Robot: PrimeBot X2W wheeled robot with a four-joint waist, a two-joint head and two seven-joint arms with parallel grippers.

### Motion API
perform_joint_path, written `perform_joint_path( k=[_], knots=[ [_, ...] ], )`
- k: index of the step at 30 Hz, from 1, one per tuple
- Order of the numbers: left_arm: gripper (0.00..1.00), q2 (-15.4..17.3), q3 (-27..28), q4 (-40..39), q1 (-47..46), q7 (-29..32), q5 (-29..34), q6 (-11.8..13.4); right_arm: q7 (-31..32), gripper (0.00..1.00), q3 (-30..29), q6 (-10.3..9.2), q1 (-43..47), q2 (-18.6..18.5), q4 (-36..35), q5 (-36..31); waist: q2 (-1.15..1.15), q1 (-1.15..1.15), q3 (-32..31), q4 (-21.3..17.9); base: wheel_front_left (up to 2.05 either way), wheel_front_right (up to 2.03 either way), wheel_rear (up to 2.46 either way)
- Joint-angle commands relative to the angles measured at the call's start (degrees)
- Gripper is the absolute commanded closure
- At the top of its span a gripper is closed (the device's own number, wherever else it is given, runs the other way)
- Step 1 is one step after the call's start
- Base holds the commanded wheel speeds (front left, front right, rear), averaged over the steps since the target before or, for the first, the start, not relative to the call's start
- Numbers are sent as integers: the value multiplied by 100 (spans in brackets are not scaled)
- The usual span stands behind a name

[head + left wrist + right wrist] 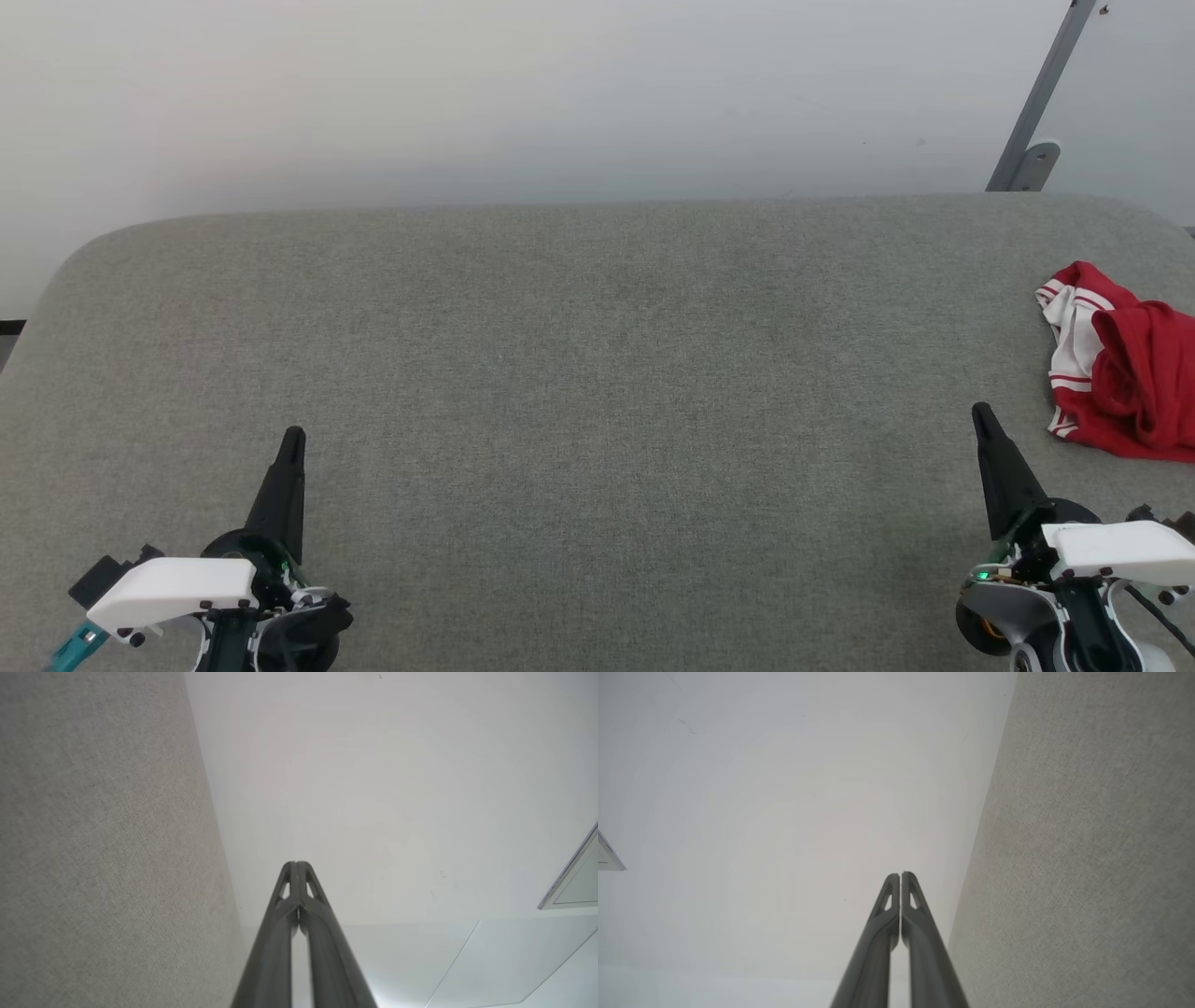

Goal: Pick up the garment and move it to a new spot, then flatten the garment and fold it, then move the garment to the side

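Garment (pixel 1134 373), red with white striped trim, lies crumpled at the right end of the grey bench (pixel 597 373) and is partly cut off by the head view's border. Left gripper (pixel 294 437) and right gripper (pixel 980 411) point forward over the bench, fingers pressed together, holding nothing. The right gripper is near the garment but apart from it.

Grey fabric surface (pixel 597 373), white wall (pixel 467 93) — metal bracket (pixel 1039 107)
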Motion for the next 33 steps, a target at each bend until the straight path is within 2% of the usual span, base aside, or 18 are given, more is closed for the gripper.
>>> perform_joint_path(
  k=[1,33],
  knots=[
    [100,10,-1,3,-73,9,-12,-30,8,100,-1,-2,-23,8,7,22,0,0,0,0,0,0,0],
    [100,10,-3,2,-73,6,-15,-31,7,100,1,-2,-22,8,7,23,0,0,0,0,0,0,0]
  ],
)
